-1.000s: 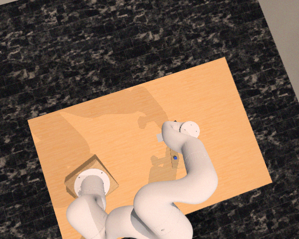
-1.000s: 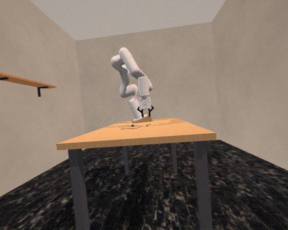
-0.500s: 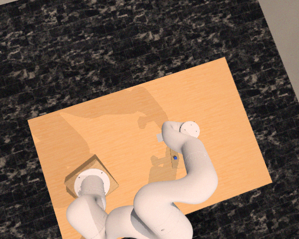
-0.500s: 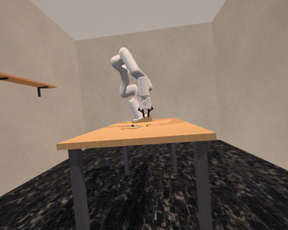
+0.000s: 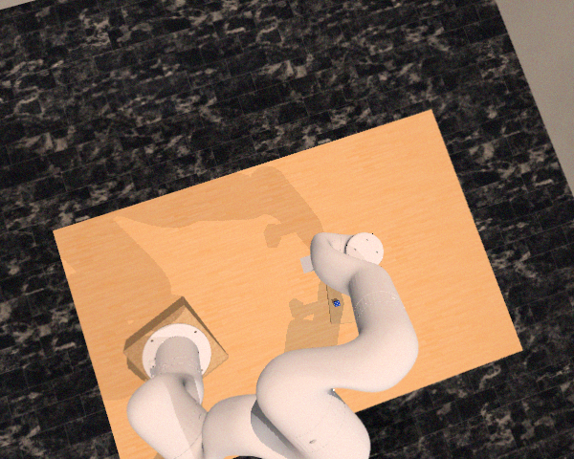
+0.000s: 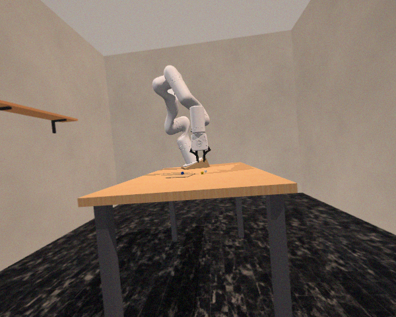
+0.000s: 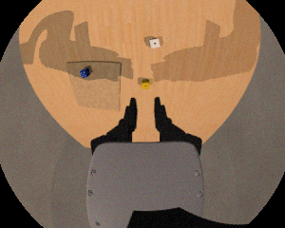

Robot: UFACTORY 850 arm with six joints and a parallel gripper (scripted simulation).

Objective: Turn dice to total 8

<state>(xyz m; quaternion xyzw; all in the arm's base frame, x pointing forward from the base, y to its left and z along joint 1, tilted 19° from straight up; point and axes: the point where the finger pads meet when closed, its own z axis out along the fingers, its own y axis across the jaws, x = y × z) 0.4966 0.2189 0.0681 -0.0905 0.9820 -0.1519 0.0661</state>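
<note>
The hand, its fingers partly apart on nothing, has the yellow die at twelve o'clock in the wrist view (on the worktop, beside the mat).

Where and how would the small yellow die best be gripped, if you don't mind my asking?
I'd come straight down over the small yellow cubic die and pinch two opposite upright side faces, fingers turned parallel to them. It appears to sit flat on the table, beside the thin square mat, and its boxy shape offers parallel faces; the white die stands apart from it.
</note>
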